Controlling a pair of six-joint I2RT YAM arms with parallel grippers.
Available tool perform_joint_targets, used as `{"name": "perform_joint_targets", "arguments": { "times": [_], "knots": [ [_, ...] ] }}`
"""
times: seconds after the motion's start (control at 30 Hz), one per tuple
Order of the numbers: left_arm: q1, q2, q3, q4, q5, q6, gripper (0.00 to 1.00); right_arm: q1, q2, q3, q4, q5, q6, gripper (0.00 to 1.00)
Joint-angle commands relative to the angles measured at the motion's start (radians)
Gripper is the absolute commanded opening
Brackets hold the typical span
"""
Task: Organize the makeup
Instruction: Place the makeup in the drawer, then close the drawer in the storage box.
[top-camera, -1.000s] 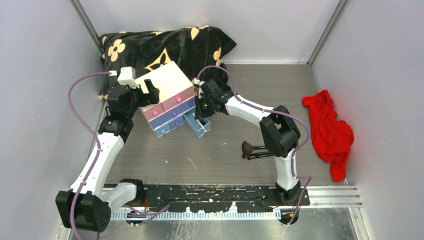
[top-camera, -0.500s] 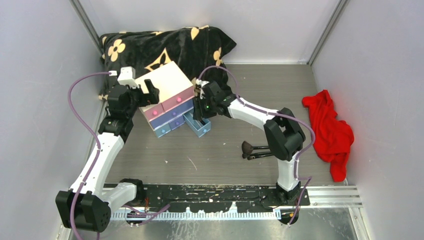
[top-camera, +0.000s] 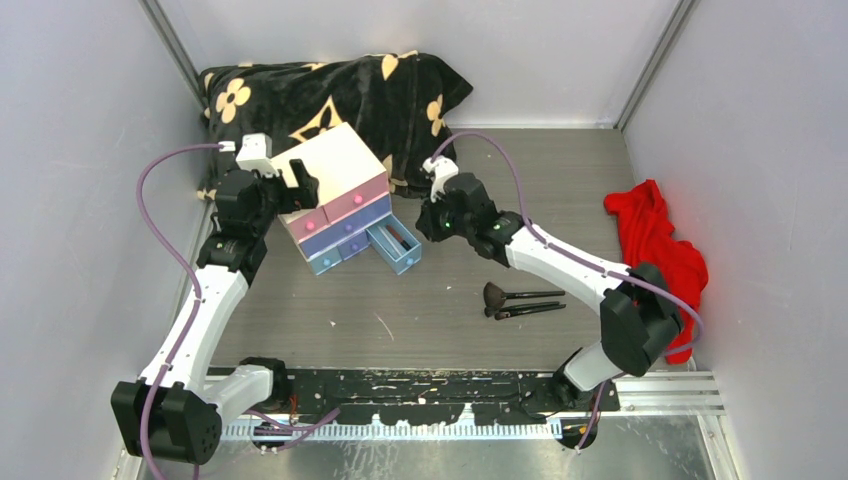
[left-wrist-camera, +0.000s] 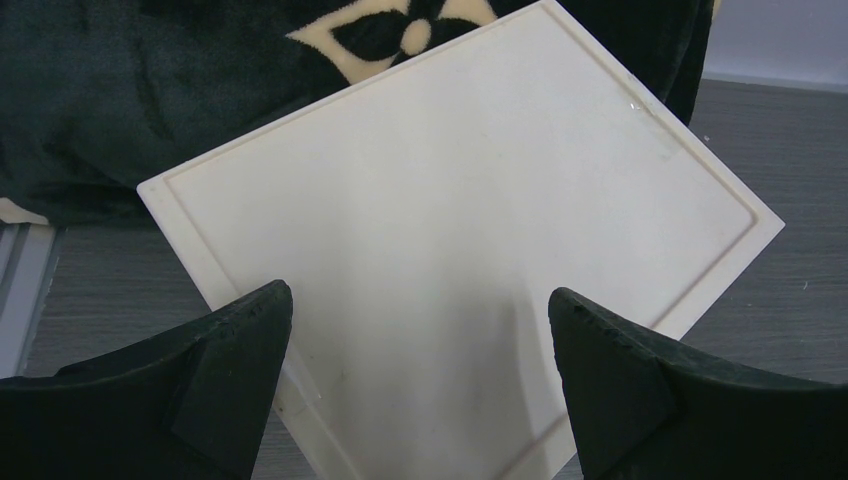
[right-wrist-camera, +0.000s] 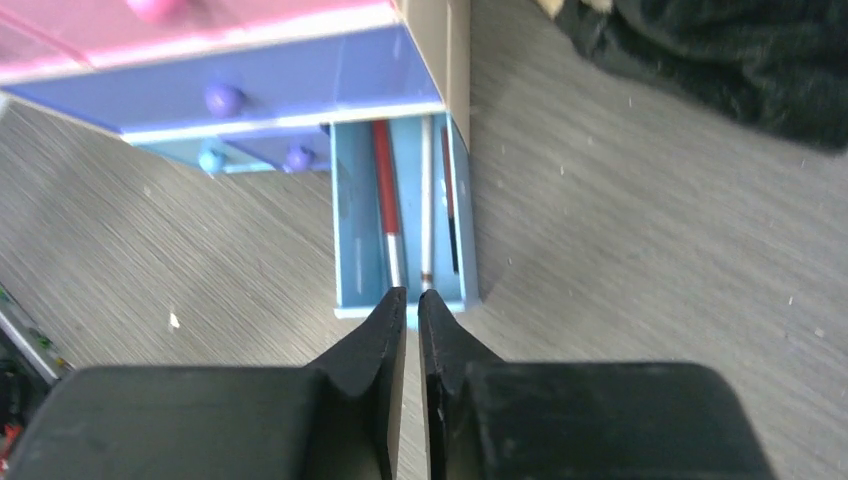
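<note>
Three black-handled makeup brushes (top-camera: 520, 302) lie side by side on the table, right of centre. The lower blue drawer (top-camera: 393, 246) of the white chest (top-camera: 335, 160) stands pulled out, with slim tubes (right-wrist-camera: 388, 215) lying in it. My right gripper (top-camera: 428, 222) is shut and empty, hovering just right of the open drawer (right-wrist-camera: 400, 225), its tips (right-wrist-camera: 412, 297) near the drawer's front edge. My left gripper (top-camera: 298, 180) is open over the chest's white top (left-wrist-camera: 450, 220), touching nothing that I can see. The palette, compacts and jar are out of view.
A black blanket (top-camera: 330, 95) with cream flowers lies behind the chest. A red cloth (top-camera: 660, 260) lies by the right wall. Pink and purple drawers (right-wrist-camera: 230, 90) are closed. Grey walls close in both sides and the back.
My right gripper has pulled back from the open blue drawer to the right, and its arm has swung outward. The left arm has not moved.
</note>
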Motion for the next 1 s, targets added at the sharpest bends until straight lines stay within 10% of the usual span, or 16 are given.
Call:
{"name": "perform_joint_targets", "arguments": {
  "times": [0.0,0.97],
  "knots": [
    [0.005,0.011,-0.006,-0.112,-0.033,-0.002,1.0,0.0,-0.038,-0.132,0.065,0.026,-0.01,0.15],
    [0.005,0.006,-0.004,-0.121,-0.034,0.003,1.0,0.002,0.189,-0.217,0.428,-0.158,0.123,0.14]
  ]
}}
